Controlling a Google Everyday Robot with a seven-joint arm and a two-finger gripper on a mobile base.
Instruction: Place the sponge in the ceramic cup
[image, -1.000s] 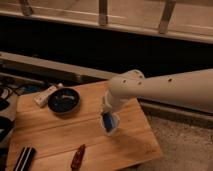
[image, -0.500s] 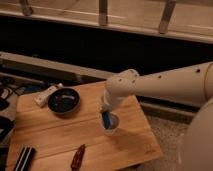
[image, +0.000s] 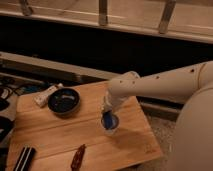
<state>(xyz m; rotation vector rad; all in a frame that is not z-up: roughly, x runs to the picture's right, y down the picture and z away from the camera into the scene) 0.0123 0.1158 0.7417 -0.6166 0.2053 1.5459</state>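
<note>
Camera view (the only one): a high, angled look down at a light wooden tabletop (image: 55, 135) with a dark wall and a pale metal railing (image: 102, 12) behind it.

A thick white robot arm (image: 160, 85) reaches in from the right edge and bends down near the middle of the tabletop. At its end, the gripper (image: 107, 114) points straight down and sits right over the mouth of the ceramic cup (image: 113, 132). This is a small pale cup, standing upright on the right half of the tabletop.

The sponge (image: 110, 121), a small blue shape, shows at the rim of the cup directly under the gripper. The sponge rests inside the cup. It is impossible to tell whether the gripper is clenched on the sponge or has released it.

To the left of the cup, apart from it, is a round dark bowl (image: 64, 101). A white oblong object (image: 46, 95) lies just beside the bowl, at its upper left.

Near the front edge lies a reddish-brown object (image: 77, 157), narrow and slanted. A black oblong object (image: 23, 158) lies at the front left corner. A rounded part of the robot's pale body (image: 192, 135) fills the lower right of the view.
</note>
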